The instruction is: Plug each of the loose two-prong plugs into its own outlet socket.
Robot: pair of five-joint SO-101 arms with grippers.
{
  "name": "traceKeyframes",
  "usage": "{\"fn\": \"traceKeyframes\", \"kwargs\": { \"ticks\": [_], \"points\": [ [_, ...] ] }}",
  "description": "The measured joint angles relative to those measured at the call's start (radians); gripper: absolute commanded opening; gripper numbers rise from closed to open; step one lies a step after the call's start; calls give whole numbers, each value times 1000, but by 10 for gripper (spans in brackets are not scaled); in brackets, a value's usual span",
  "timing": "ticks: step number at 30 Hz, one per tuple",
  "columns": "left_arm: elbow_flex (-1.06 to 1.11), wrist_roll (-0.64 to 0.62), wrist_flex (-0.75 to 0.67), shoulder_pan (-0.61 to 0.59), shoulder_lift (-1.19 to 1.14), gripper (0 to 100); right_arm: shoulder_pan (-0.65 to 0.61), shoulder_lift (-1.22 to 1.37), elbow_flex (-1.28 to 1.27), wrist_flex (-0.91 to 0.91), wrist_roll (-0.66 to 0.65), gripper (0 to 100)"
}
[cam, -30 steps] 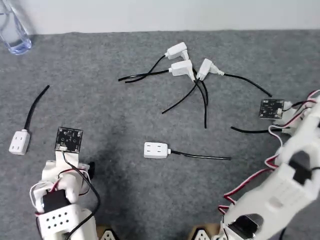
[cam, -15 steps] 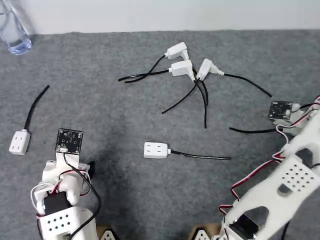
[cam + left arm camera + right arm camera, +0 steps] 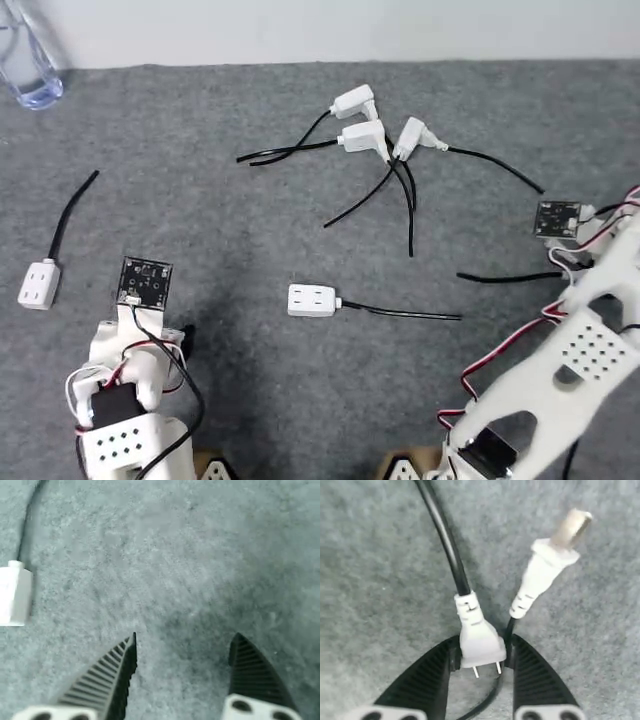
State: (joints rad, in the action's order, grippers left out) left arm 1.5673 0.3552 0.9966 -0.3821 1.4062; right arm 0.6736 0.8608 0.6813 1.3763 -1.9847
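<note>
Grey carpet (image 3: pixel 190 555) beneath parted left end effector (image 3: pixel 185 641) | right end effector (image 3: pixel 482 646) clamps white plug (image 3: pixel 475 639) near carpet's right edge

Fixed overhead camera over the whole grey mat (image 3: pixel 250 330); wrist cameras close above it, past their jaws.

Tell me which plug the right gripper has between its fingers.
The plug with its two prongs facing the wrist camera, pinched in the right gripper; the neighbouring plug lies free on the carpet.
</note>
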Motion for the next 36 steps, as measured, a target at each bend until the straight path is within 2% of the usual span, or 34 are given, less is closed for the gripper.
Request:
{"fn": "traceKeyframes", "kwargs": {
  "ticks": [12,18,27,31,36],
  "points": [
    [2,0,0,8,5,284,-25,2,285,371,31,49],
    [2,0,0,8,5,284,-40,2,425,374,281,49],
    [2,0,0,8,5,284,-57,2,414,376,787,9],
    [2,0,0,8,5,284,-66,-20,242,377,939,11],
    [2,0,0,8,5,284,-137,-192,-138,377,990,12]
  ]
}}
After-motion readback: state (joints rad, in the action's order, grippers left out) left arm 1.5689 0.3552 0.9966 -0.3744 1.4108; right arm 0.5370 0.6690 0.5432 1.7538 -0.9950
